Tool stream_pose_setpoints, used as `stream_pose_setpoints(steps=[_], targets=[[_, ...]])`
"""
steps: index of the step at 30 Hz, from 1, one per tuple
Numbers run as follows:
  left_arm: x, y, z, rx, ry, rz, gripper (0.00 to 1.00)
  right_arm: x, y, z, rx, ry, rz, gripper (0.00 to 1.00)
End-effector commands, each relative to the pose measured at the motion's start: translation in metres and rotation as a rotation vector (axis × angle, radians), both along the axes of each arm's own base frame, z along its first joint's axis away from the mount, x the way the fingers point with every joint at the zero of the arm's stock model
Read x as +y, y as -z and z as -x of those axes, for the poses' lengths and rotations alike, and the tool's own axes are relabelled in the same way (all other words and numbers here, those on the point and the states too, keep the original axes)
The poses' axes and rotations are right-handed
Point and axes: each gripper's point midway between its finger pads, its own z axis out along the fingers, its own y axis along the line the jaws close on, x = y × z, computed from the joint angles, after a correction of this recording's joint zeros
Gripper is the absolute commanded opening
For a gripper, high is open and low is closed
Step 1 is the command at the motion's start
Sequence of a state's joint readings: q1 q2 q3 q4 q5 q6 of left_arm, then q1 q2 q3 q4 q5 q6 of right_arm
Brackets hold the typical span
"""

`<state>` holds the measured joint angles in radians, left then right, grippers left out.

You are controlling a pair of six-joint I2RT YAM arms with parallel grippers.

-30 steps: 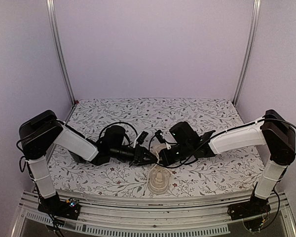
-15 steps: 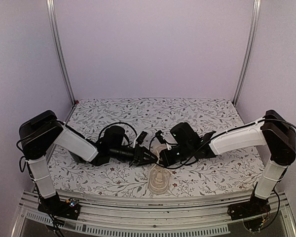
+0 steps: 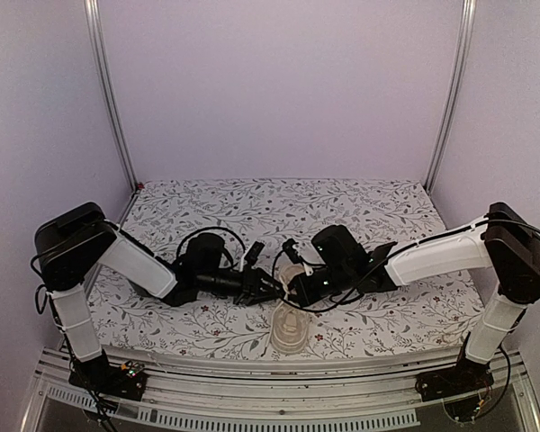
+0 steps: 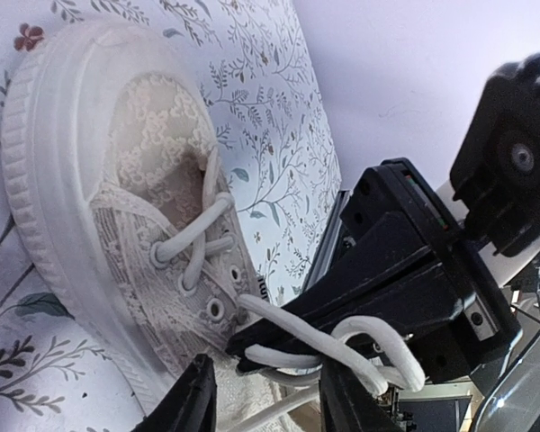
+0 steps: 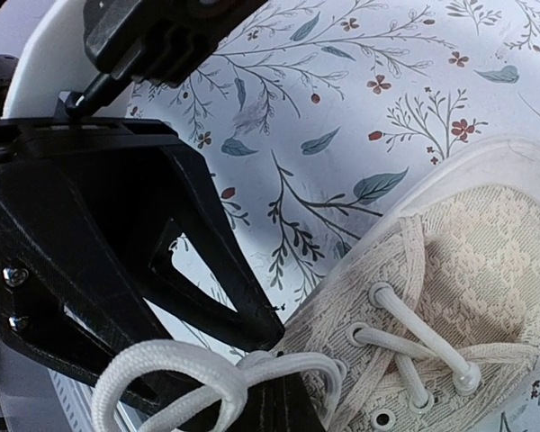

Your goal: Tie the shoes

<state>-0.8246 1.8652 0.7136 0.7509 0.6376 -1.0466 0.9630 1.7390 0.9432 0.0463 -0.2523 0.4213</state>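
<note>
The cream lace-textured sneaker (image 3: 290, 331) sits on the floral mat near the front edge, toe away from the arm bases; it also shows in the left wrist view (image 4: 117, 180) and the right wrist view (image 5: 468, 270). Its pale laces (image 4: 342, 342) are pulled up into loops above the top eyelets. My right gripper (image 3: 294, 288) is shut on a lace loop (image 5: 180, 369), its black tip right at the shoe's top eyelets (image 4: 245, 346). My left gripper (image 3: 272, 290) faces it from the left, fingers apart (image 4: 268, 400), with lace strands running between them.
The floral mat (image 3: 369, 207) covers the table. Purple walls and two aluminium posts (image 3: 110, 99) close in the back and sides. A metal rail (image 3: 279, 396) runs along the near edge just below the shoe's heel.
The left gripper has moved a little left, away from the right gripper over the shoe. The right gripper has shifted slightly. The shoe has stayed in place.
</note>
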Motion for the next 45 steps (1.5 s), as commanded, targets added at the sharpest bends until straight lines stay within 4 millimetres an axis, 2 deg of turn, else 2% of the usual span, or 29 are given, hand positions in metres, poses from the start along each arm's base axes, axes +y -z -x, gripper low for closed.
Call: stream_pose_setpoints(steps=[1,6,11,16,28,45], targets=[[0.004,-0.008,-0.007,-0.026,-0.044,0.025,0.41,0.009,-0.010,0.010,-0.028,-0.047,-0.035,0.02],[0.006,-0.009,-0.009,-0.024,-0.059,0.035,0.40,0.011,-0.011,0.012,-0.030,-0.059,-0.035,0.02],[0.000,-0.014,-0.008,-0.047,-0.022,0.063,0.40,0.014,-0.011,0.014,-0.032,-0.072,-0.039,0.02],[-0.004,-0.017,-0.005,-0.053,0.005,0.073,0.34,0.014,-0.010,0.012,-0.033,-0.068,-0.030,0.02],[-0.008,-0.007,0.017,-0.002,0.049,0.063,0.30,0.014,-0.010,0.008,-0.038,-0.052,-0.021,0.02],[-0.012,-0.007,0.022,0.014,0.053,0.092,0.00,0.012,-0.012,0.007,-0.044,-0.038,-0.022,0.02]])
